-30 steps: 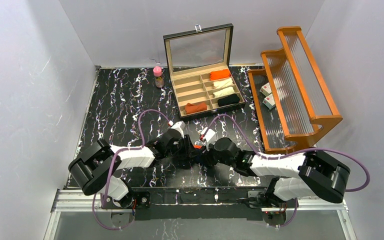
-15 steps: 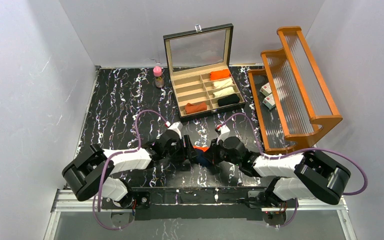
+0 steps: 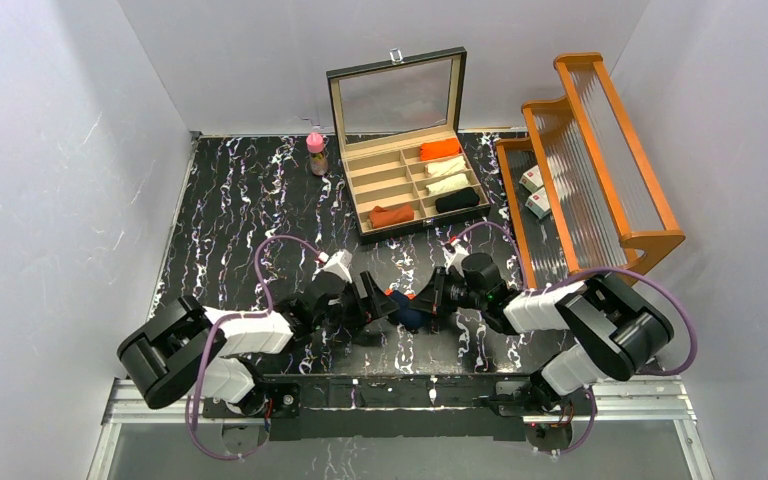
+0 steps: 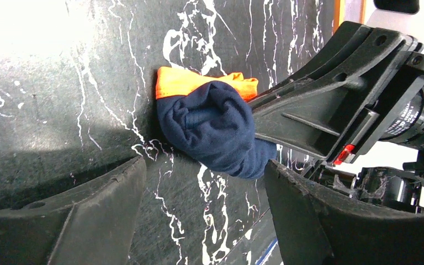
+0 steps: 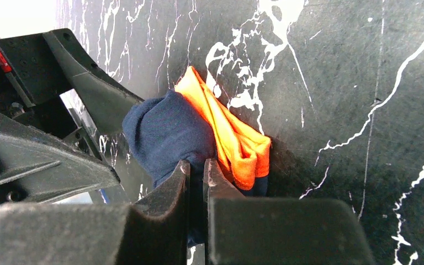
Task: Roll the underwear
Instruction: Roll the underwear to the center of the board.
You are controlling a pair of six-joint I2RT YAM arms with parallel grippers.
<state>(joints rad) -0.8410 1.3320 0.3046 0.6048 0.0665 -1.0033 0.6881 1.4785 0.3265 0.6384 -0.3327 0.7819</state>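
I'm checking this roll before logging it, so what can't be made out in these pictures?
1. Right wrist: whether the right gripper pinches the underwear; its own fingers cover that spot.
2. Left wrist: the underwear's far end, behind the right gripper.
3. Top view: the underwear's shape, crowded by the left gripper and the right one.
4. Top view: print on the boxes on the rack, too small to read.

Matt cloth underwear, glossy table
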